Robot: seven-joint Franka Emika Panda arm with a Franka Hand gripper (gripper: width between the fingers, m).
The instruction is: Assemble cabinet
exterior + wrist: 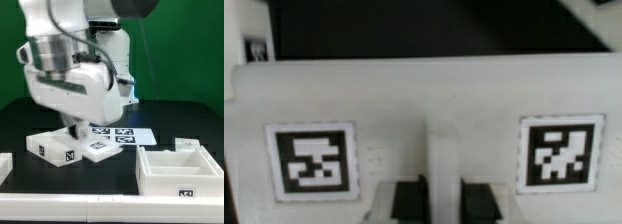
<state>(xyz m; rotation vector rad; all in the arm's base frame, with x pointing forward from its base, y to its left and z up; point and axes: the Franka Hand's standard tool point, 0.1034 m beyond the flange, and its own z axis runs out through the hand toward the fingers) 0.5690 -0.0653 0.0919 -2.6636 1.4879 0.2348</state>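
No words, numbers or brand names can be read anywhere. The only signs are square black-and-white tags (pixel 313 160): two on the white cabinet piece (pixel 420 90) in the wrist view, one on the open tray (pixel 160 182)'s front wall, and others on the white blocks (pixel 55 146) and the marker board (pixel 128 133).

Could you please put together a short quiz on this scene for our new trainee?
1. True or false: the open tray stands to the exterior view's left of the marker board.
2. What is the gripper lowered onto? A: the open tray. B: a tagged white block. C: the marker board.
3. How many tags appear in the wrist view?
Key: 1 false; 2 B; 3 three.
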